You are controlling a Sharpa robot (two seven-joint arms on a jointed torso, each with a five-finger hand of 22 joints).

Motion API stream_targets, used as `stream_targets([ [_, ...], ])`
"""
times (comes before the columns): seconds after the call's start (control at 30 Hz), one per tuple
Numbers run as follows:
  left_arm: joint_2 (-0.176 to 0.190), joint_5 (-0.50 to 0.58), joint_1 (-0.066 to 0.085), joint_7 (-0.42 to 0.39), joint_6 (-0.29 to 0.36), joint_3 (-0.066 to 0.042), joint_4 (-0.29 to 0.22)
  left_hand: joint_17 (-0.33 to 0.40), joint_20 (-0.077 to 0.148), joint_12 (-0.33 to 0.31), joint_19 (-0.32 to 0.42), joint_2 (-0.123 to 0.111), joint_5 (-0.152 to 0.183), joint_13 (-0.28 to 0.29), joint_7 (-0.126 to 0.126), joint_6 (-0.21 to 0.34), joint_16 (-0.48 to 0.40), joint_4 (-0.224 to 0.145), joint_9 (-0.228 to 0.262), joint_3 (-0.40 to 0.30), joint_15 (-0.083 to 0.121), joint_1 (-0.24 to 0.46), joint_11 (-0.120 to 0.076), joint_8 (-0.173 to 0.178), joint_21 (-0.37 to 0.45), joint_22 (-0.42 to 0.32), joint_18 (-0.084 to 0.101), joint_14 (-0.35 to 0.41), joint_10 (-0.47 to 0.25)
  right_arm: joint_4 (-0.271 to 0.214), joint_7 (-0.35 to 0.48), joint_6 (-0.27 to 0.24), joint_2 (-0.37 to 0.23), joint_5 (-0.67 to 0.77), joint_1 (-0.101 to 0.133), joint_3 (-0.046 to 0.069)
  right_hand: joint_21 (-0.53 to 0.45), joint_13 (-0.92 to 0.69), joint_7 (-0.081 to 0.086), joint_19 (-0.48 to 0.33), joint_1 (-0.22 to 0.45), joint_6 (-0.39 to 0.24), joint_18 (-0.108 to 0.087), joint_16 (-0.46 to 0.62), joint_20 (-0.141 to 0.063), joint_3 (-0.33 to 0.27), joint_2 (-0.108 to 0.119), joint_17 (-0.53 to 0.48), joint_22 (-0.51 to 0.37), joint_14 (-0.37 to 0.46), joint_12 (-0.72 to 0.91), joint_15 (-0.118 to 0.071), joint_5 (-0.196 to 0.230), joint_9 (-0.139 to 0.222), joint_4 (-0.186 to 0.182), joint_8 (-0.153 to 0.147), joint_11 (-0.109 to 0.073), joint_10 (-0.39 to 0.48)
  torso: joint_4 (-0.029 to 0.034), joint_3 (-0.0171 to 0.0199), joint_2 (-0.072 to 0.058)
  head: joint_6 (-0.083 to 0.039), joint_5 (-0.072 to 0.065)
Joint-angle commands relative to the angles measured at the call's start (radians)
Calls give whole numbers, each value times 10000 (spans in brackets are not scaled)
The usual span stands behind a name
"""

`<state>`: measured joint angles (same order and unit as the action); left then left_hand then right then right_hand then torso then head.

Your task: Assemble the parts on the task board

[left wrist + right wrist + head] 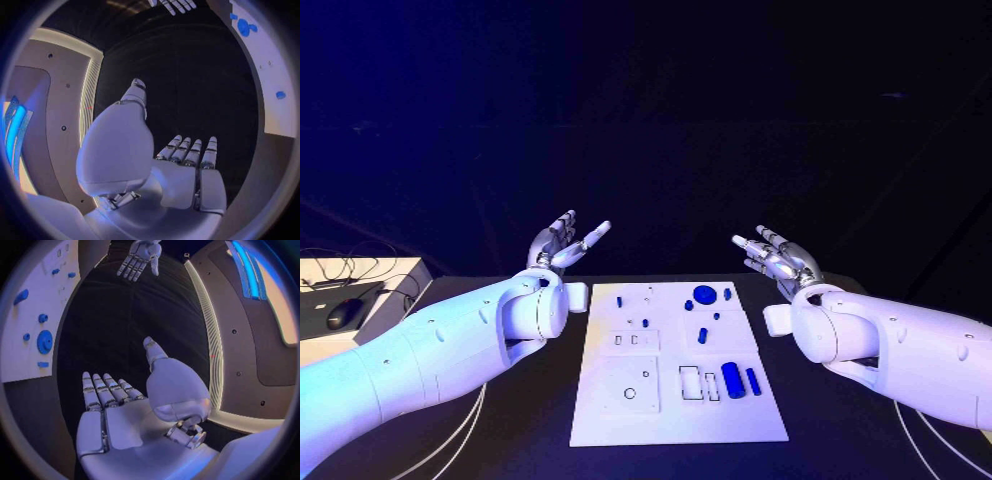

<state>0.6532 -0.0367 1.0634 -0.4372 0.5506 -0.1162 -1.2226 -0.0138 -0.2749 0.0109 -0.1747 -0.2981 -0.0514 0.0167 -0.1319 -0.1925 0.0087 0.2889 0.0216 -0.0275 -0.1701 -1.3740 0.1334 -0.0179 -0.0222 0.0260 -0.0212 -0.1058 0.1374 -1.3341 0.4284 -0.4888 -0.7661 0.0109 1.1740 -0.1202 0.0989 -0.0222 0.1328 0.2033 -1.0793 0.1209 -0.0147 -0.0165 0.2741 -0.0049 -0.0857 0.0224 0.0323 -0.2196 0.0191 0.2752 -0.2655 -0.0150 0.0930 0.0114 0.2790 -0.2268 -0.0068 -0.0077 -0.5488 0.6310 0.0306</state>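
Note:
The white task board (610,415) lies in the middle of the black table. Blue parts lie on it: a round disc (705,294) near its far edge, small pegs (708,331) in the middle, and two long pieces (733,378) at the right. The board's edge and blue parts (44,341) also appear in the right wrist view, and its disc (244,27) in the left wrist view. My left hand (565,243) is raised beyond the board's far left corner, palm inward, fingers apart, holding nothing. My right hand (776,255) is raised beyond the far right corner, likewise open and empty.
A pale side table (358,283) with a dark mouse-like object (343,314) and cables stands at the far left. Cables (466,440) curve over the black table on both sides of the board.

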Motion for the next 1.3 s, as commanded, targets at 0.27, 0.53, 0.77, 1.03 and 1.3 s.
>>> stream_targets([
  [0.27,-113,-414,35,316,-1249,-70,250,-109,-162,178,-1085,340,-34,119,-224,-1524,171,46,119,454,-532,-1063,534,-178,-351,145,-145,-1178,1698,587,-641,2482,56,389,301,-249,2238,-173,1089,5063,-2952,3389,-1289,-580,-335,683,73,310,554,-5643,248,-646,1178,-260,1387,396,-437,-3195,0,-3,-1,0,-1],
  [0.53,342,-941,-74,232,-2144,-59,-38,-754,502,1004,-7326,1659,-47,465,-392,-5297,1731,-765,375,16,261,-982,399,-636,-2658,1057,-1663,-9269,8320,1618,-963,1435,324,7785,259,-238,4264,-375,602,9152,-3069,8756,-2022,-1164,-1752,764,321,536,1348,-10655,554,-2058,332,-535,1732,978,-1439,-8763,0,0,-120,358,-149],
  [0.77,795,-1380,-78,319,-2353,-50,-699,-1080,1359,490,-9093,2327,3,430,-331,-8105,2138,-2012,413,347,1052,-563,-185,-576,-3595,1356,-1579,-11705,10390,1744,-1561,1325,552,11631,261,-231,5815,-372,149,10823,-2645,9808,-1683,-2084,-2759,835,533,1111,2214,-12920,369,-2899,-185,-565,1861,745,-2066,-10360,70,-12,-339,368,-251],
  [1.03,1332,-1552,-114,330,-2363,-45,-1647,-2328,2316,495,-9330,2750,21,439,-294,-8348,3484,-3052,422,719,1324,-201,-260,-459,-4876,2053,-870,-11969,10359,1612,-2751,899,767,15380,327,-212,8632,-378,-80,10729,-2102,9933,-1088,-4686,-3282,1415,1150,2901,5180,-12901,398,-3112,-577,-539,1874,505,-2064,-9868,254,-60,-652,282,-448],
  [1.3,1662,-1603,-126,317,-2334,-46,-2349,-3107,2388,502,-8857,2926,-1,441,-284,-8320,4377,-3557,421,914,1337,-8,-250,-459,-5897,2574,-875,-11514,10267,1396,-3613,334,1025,16820,554,-173,9767,-393,61,10042,-1904,9974,-1180,-5467,-3079,1880,1622,3631,6900,-12611,396,-3030,-547,-542,1779,506,-2065,-9999,390,-117,-937,205,-575],
])
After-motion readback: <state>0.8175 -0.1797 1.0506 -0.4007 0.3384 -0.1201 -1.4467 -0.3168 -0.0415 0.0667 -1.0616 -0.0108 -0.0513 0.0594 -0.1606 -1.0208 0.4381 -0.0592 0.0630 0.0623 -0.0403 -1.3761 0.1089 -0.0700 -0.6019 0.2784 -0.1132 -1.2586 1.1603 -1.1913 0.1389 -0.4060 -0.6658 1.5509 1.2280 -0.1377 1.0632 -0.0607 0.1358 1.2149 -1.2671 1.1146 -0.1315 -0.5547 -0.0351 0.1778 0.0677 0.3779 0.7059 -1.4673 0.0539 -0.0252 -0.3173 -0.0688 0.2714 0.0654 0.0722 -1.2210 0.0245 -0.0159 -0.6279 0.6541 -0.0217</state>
